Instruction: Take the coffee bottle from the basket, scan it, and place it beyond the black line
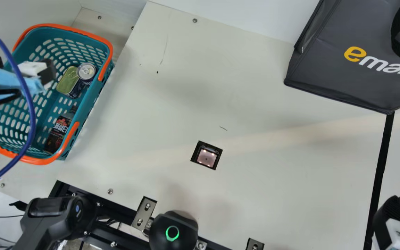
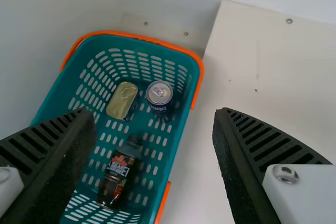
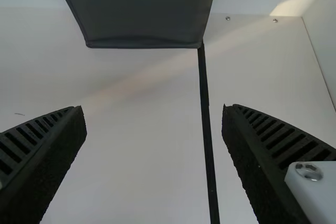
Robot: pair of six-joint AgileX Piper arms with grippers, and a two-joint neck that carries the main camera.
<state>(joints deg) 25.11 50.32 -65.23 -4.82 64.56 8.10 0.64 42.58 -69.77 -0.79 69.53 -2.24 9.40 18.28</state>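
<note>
My left gripper (image 2: 153, 116) hangs spread wide over the basket (image 2: 180, 135), bottle (image 2: 116, 177) lying below it. Now I should straddle its sides, sink straight, clear the wall, squeeze mid-body, gently.

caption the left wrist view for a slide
Open left gripper above a teal basket holding a dark bottle, a can and a flat tin.
</note>
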